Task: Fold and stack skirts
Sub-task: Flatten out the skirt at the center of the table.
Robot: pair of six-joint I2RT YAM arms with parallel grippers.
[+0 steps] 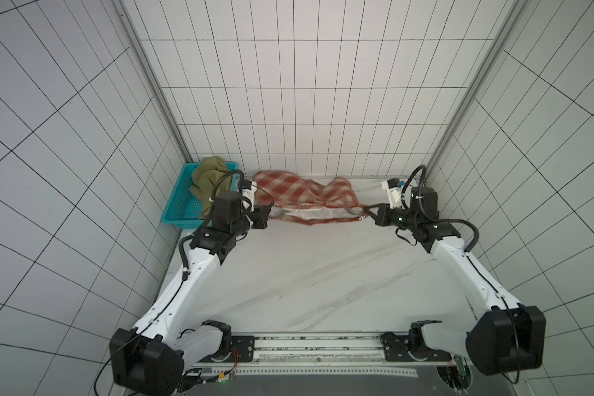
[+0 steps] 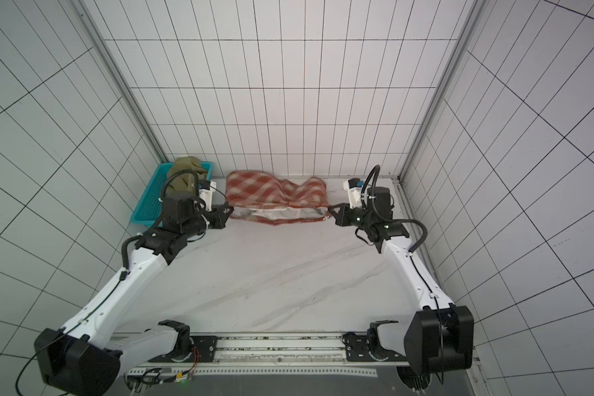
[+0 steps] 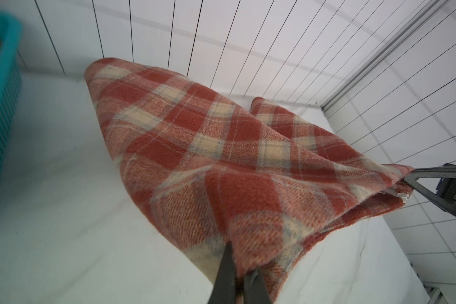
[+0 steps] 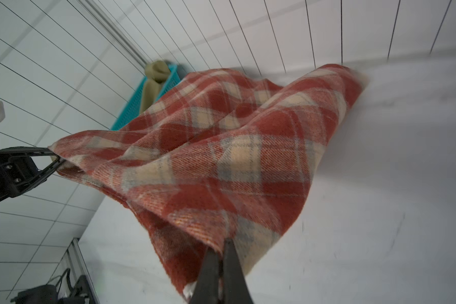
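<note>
Left wrist view shows the left hand (image 3: 237, 263) shut tight on one corner of the plaid skirt (image 3: 195, 147). The right hand (image 4: 221, 247) is shut tight on the other corner. The skirt is at the back of the desk (image 1: 306, 274), by the wall. Its held edge is up in the air, and the rest slopes down to the desk behind. Its long way runs side to side, from hand to hand. The open edge with the pale inside faces the robot. I think the cloth is soft, thick and floppy, not slippery, so the corners are good spots to hold. The green skirt (image 1: 208, 181) sits bunched in the basket (image 1: 177, 202).
</note>
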